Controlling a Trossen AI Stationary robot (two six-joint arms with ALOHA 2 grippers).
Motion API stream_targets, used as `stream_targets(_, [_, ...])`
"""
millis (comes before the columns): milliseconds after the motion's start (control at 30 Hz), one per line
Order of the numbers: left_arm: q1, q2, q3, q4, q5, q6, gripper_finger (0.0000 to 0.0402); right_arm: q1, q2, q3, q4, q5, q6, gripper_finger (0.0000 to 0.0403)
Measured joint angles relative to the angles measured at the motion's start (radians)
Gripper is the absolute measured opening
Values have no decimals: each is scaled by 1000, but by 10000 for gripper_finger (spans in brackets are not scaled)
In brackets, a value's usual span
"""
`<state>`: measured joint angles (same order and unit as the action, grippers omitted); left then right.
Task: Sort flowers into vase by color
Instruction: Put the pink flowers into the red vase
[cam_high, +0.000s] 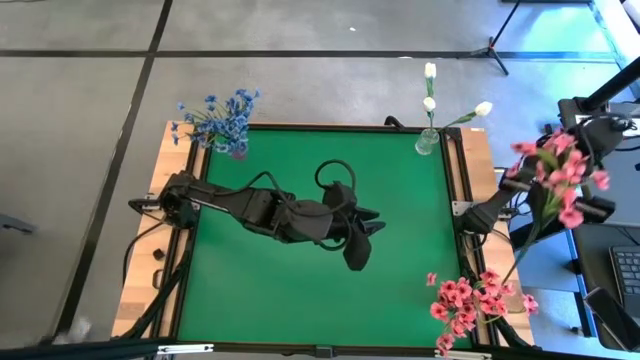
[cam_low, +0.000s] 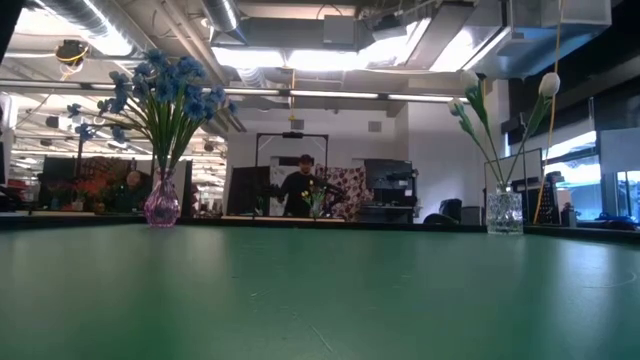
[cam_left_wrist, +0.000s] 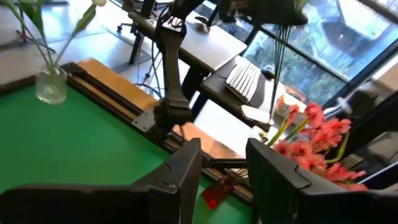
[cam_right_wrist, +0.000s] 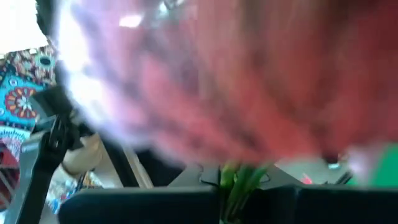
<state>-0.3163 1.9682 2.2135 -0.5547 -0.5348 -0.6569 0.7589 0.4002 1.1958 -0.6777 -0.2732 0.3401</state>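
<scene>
My right gripper (cam_right_wrist: 239, 202) is beyond the table's right edge and is shut on a pink flower spray (cam_high: 560, 172). Its blooms (cam_right_wrist: 236, 87) fill the right wrist view. More pink flowers (cam_high: 468, 303) stand at the near right corner. Blue flowers (cam_high: 218, 118) stand in a pink vase (cam_low: 162, 205) at the far left corner. White buds (cam_high: 430, 100) stand in a clear glass vase (cam_low: 504, 212) at the far right corner. My left gripper (cam_left_wrist: 224, 180) is open above the middle of the green mat (cam_high: 300, 290), pointing toward the right edge. My right gripper pinches the pink spray's green stem (cam_right_wrist: 239, 179) between its two fingers, just below the blooms. The spray is lifted clear of the table. Its long stem (cam_high: 520, 250) slants down toward the pink bunch at the near right corner.
A desk with a keyboard (cam_left_wrist: 244, 81) stands beyond the table's right edge. Wooden borders (cam_high: 140, 290) frame the mat on both sides. A person (cam_low: 300, 188) stands far off in the room. The mat's middle and near part hold only my left arm (cam_high: 260, 208).
</scene>
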Motion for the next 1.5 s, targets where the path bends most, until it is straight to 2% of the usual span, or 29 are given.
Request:
stream_targets(100, [-5,0,0,16,27,-75,124,0,40,-9,1,-20,-10,7])
stream_targets(200, [-17,0,0,44,84,-62,124,0,70,-11,2,-25,-31,7])
stream_targets(333, [-59,0,0,57,108,-20,124,0,67,-43,33,37,-59,7])
stream_targets(533, [-106,0,0,57,99,-22,124,0,22,-179,78,96,-55,7])
stream_targets(833, [-142,0,0,72,73,-22,124,1,-25,-323,135,14,-16,7])
stream_targets(1167, [-128,0,0,71,72,-17,124,1,-123,-450,150,7,-15,7])
stream_targets(1500, [-98,0,0,55,72,-14,124,1,-128,-527,169,-1,-61,7])
